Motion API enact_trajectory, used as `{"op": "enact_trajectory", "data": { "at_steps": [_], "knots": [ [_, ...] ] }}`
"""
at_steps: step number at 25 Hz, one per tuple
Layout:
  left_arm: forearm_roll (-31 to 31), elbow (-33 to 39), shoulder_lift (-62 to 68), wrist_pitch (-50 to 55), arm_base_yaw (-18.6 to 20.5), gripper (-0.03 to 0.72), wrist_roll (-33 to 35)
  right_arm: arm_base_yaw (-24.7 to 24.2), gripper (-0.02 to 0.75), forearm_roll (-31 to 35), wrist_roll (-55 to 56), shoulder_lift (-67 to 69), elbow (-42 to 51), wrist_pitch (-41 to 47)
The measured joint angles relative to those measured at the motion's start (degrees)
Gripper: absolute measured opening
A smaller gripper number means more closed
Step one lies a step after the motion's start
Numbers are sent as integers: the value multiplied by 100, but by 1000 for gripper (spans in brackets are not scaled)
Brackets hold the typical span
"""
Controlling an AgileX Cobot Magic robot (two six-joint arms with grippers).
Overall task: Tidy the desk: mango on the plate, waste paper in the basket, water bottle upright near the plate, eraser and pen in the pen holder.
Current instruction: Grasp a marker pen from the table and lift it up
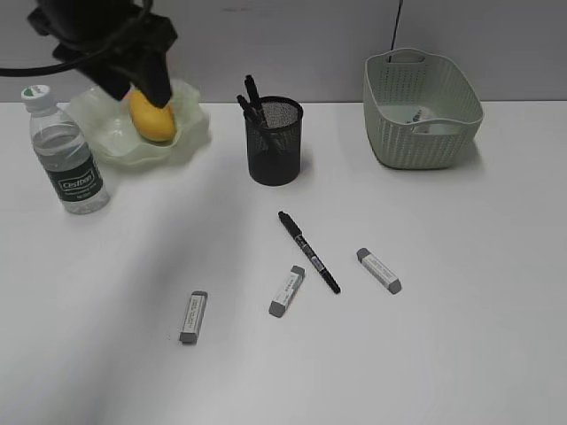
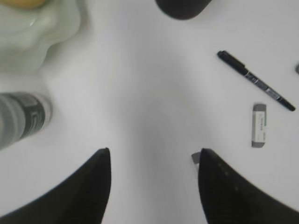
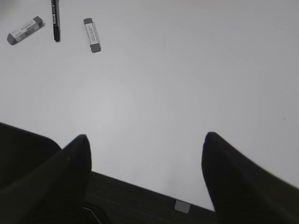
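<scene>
The yellow mango [image 1: 152, 115] lies on the wavy green plate [image 1: 190, 133]. My left gripper [image 1: 149, 87] hangs open high over the desk in front of it, holding nothing [image 2: 154, 154]. The water bottle [image 1: 69, 164] stands upright left of the plate. The black mesh pen holder [image 1: 275, 142] has two pens in it. A black pen [image 1: 308, 251] and three erasers [image 1: 193, 316], [image 1: 287, 290], [image 1: 379, 270] lie on the desk [image 1: 461, 354]. The waste paper [image 1: 423, 119] sits inside the basket [image 1: 416, 150]. My right gripper [image 3: 147, 136] is open and empty over the desk's near edge, out of the exterior view.
The right wrist view shows the pen [image 3: 55, 18] and two erasers [image 3: 25, 30], [image 3: 92, 34] far off at the top left. In the left wrist view a third eraser's corner [image 2: 195, 157] peeks from behind the right finger.
</scene>
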Motion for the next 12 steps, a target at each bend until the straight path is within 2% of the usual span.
{"op": "enact_trajectory", "data": {
  "at_steps": [6,10,12],
  "knots": [
    [-141,1592,-1156,-59,913,453,86,0,582,0,0,0,0,0],
    [-293,2762,-2238,-567,1568,453,267,0,582,0,0,0,0,0],
    [-307,3299,-2831,-890,1751,452,312,0,582,0,-4,0,0,0]
  ]
}}
